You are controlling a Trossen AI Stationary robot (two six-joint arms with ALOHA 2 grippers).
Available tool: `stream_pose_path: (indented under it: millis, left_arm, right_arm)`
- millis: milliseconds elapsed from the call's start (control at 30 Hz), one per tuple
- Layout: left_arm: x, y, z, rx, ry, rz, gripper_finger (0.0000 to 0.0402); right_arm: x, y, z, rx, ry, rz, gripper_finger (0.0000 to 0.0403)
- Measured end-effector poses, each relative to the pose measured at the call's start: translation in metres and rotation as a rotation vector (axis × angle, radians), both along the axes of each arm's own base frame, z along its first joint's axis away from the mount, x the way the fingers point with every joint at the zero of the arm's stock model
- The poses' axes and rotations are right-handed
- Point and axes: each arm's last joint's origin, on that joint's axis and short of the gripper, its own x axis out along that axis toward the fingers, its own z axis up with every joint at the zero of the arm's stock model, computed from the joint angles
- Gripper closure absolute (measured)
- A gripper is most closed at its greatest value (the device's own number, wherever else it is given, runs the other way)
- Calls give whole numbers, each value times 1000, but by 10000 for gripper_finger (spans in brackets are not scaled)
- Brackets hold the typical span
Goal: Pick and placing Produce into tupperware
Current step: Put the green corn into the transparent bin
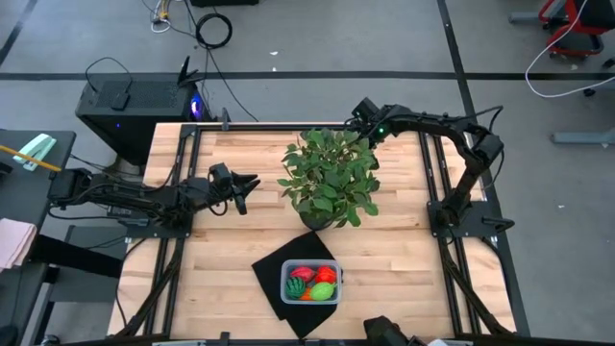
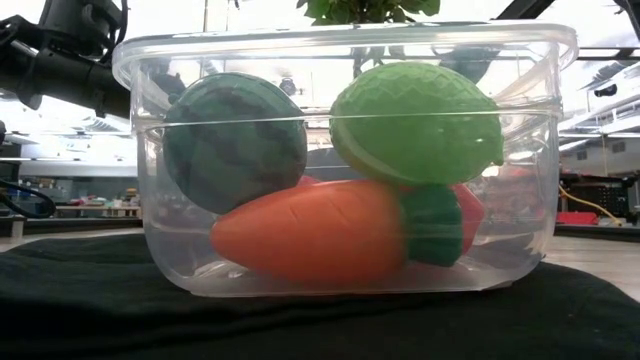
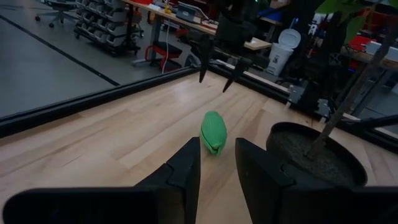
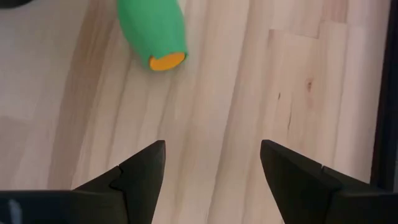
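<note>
A clear tub (image 1: 311,284) is sitting on a black mat (image 1: 274,281) near the table's (image 1: 231,259) front edge, holding a striped ball (image 2: 235,140), a carrot (image 2: 320,232), a light green piece (image 2: 415,122) and red pieces. Another green piece (image 3: 213,132) is lying by the plant (image 1: 330,175), under the right gripper (image 1: 363,111), whose fingers are spread wide and empty. The left gripper (image 1: 252,182) is hovering left of the plant, fingers narrow and empty.

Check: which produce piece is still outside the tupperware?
The green piece with the orange end, lying alone on the bare wood below the open right gripper. The striped ball, carrot and the others sit inside the tupperware.
</note>
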Motion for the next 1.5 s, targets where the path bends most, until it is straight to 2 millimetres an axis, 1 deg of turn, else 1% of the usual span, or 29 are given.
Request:
stream_pose_path:
  millis: [133,267,333,433,600,700,800,1000,1233,1500]
  left_arm:
    - [0,-1,-2,-9,16,-32,294]
    - [0,-1,-4,-38,24,-51,294]
    - [0,-2,-4,-42,25,-65,294]
    - [0,-2,-4,-43,31,-68,294]
    - [0,-2,-5,-44,42,-69,294]
    - [0,-2,-5,-44,41,-69,294]
    - [0,-2,-6,-45,44,-69,294]
    - [0,-2,-6,-62,38,-66,294]
    - [0,-2,-6,-62,39,-67,294]
    - [0,-2,-7,-62,45,-67,294]
  right_arm:
    - [6,4,-6,33,12,-16,135]
    - [11,6,-16,127,12,-47,135]
    - [12,6,-19,147,14,-56,135]
    - [13,5,-19,154,-1,-63,135]
    - [20,2,-15,195,-114,-71,135]
    - [24,0,-14,180,-158,-61,135]
    - [25,0,-15,203,-182,-53,135]
    - [30,-3,-32,282,-178,-58,135]
    - [37,-3,-41,397,-240,-44,135]
    - [42,0,-53,413,-224,-21,135]
